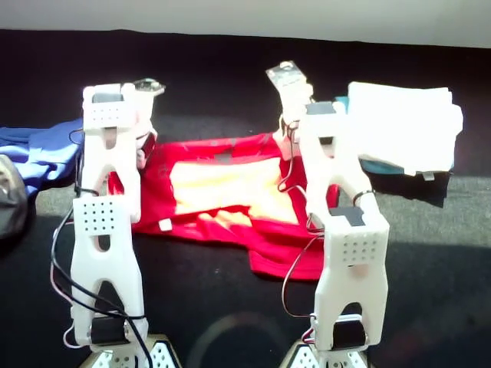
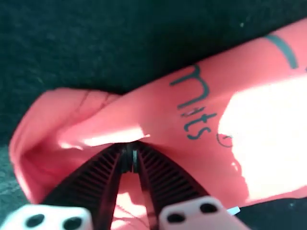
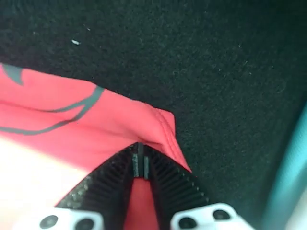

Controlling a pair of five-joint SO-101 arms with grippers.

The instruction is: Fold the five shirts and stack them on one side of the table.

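A red shirt (image 1: 222, 207) with a bright patch of sunlight on it lies spread across the middle of the dark table, its near edge rumpled. My left gripper (image 2: 129, 158) is shut on a fold of the red shirt (image 2: 201, 124) at its far left corner. My right gripper (image 3: 140, 160) is shut on the red shirt (image 3: 72, 120) at its far right corner, close to the hem. In the high view both arms (image 1: 107, 192) (image 1: 337, 199) stretch out over the shirt's far edge. A stack of folded shirts (image 1: 403, 130), white on top, sits at the far right.
A blue shirt (image 1: 42, 153) lies bunched at the left edge, with a grey object (image 1: 11, 199) beside it. Dark table (image 1: 222, 307) shows bare between the arm bases. A teal edge (image 3: 292, 163) of the folded stack lies close to my right gripper.
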